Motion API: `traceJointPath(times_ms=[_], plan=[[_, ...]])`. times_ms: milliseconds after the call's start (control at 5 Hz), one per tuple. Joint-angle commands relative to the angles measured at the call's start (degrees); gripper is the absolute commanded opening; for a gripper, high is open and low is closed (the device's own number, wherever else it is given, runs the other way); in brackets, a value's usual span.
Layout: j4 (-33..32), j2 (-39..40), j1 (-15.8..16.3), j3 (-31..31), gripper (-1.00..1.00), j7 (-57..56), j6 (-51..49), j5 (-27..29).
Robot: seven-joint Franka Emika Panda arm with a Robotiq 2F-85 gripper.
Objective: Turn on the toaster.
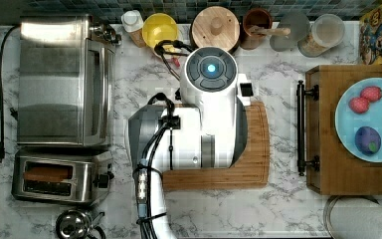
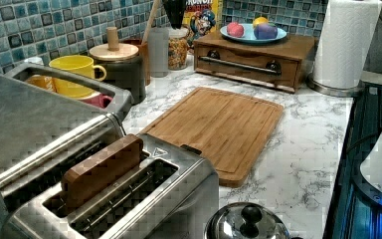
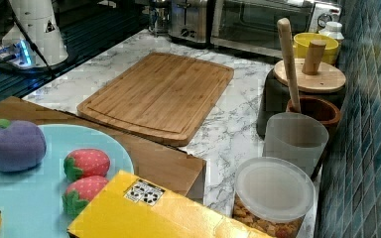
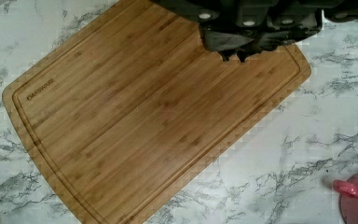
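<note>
Toast [image 2: 102,169] stands in the toaster [image 2: 144,199] in the left view; wrist view adds end effector [image 4: 235,55], fingers together, above the cutting board [image 4: 135,126]

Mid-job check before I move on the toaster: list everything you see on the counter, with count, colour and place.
toaster: 1, shiny steel, top view's lower left; a brown slice stands in one slot
toaster oven: 1, steel, just above the toaster in the top view
cutting board: 1, bamboo, counter centre
mug: 1, yellow, by the tiled wall
lidded canister: 1, dark with wooden lid, beside the mug
wooden box: 1, brown, carrying a light blue plate
toy strawberries: 2, red, on the plate
toy plum: 1, purple, on the plate
paper towel roll: 1, white, beside the box
cereal box: 1, yellow
gripper: 1, black, above the board's edge; shut
</note>
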Motion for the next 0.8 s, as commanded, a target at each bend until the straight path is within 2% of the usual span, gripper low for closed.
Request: traceJointPath(times_ms=[200,400,800], plan=[[-4.42,-2.57,0.41,0.65,-1.0,-6.54,3.81,0.28],[-7.74,-5.42,0.87,2.8,-1.0,-16.52,5.44,4.92],[-14.64,-10.19,3.62,6.3,-1.0,-26.21,9.57,10.4]])
